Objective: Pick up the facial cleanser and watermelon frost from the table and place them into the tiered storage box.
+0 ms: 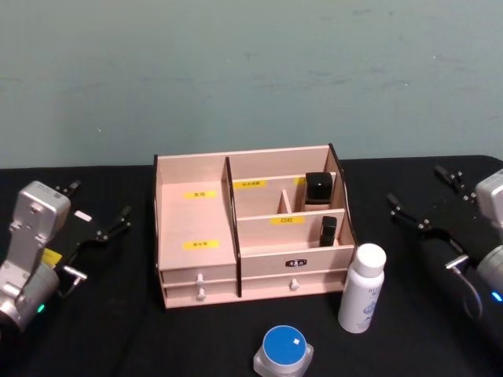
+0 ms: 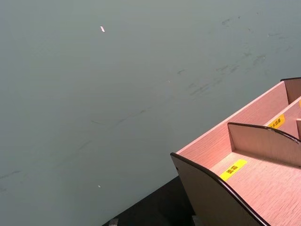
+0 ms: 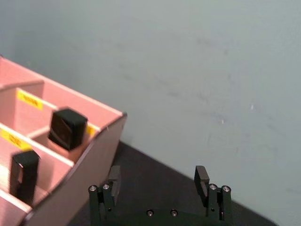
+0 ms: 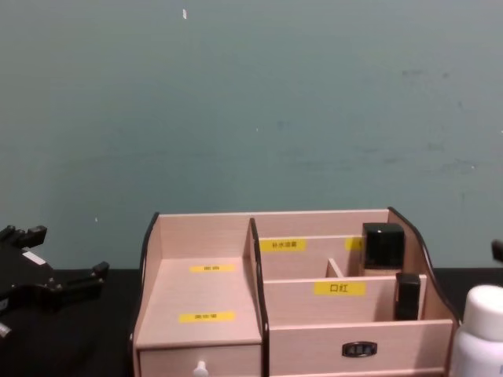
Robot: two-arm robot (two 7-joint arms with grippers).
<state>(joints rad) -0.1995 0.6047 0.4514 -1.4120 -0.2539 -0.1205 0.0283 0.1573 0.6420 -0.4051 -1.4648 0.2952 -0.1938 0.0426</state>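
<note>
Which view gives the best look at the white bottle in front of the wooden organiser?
The head view: the white bottle stands whole, cap to base, by the organiser's right front corner. The chest view catches just its cap and shoulder.

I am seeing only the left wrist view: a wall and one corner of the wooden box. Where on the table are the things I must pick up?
Observer: Both are in front of the tiered storage box. The white bottle stands by its front right corner, and the blue-lidded jar sits nearer the robot.
Operator: Is my left claw holding something now?
Observer: No. The left claw is open and empty, to the left of the box. The right claw is open on the box's right side.
</note>
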